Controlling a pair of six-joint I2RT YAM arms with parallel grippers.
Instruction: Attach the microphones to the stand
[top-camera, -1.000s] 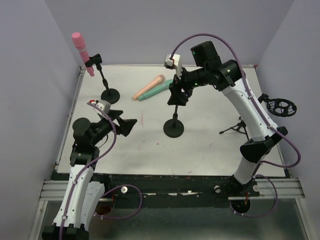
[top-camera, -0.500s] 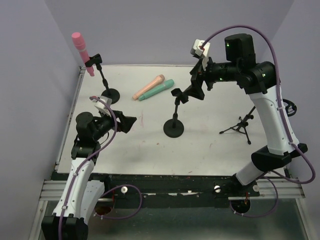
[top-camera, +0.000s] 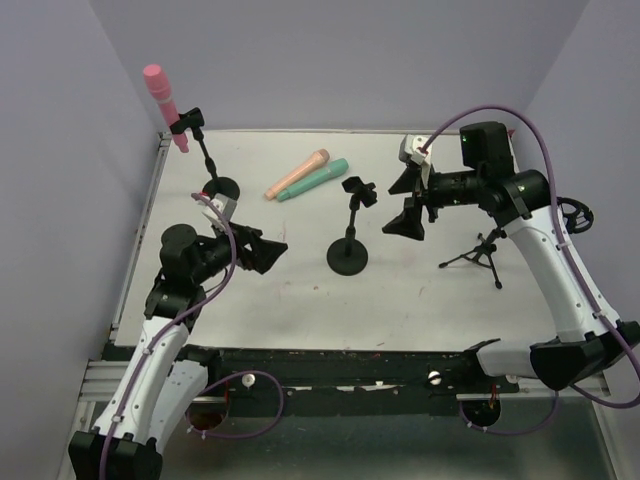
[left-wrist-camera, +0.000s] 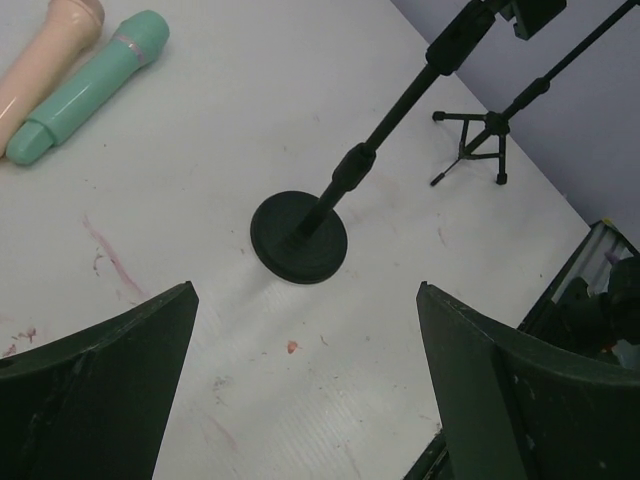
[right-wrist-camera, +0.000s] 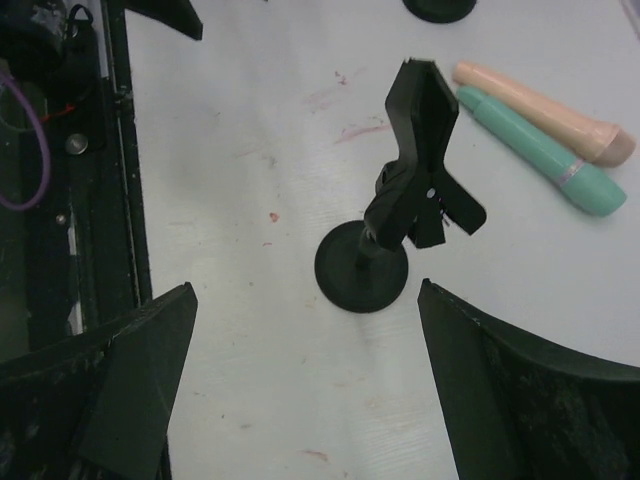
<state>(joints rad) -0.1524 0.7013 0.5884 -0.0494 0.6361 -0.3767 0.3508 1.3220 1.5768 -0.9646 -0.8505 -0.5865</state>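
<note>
While pink microphone (top-camera: 158, 92) sits clipped, others (top-camera: 318, 178) lie loose.

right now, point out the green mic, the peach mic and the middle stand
green mic (top-camera: 313, 181), top external view, mid body
peach mic (top-camera: 297, 174), top external view, mid body
middle stand (top-camera: 348, 257), top external view, round base

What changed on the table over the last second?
The right gripper drew back rightward from the clip of the middle stand, open. The left gripper edged toward that stand. The pink mic, peach mic and green mic stayed put.
</note>
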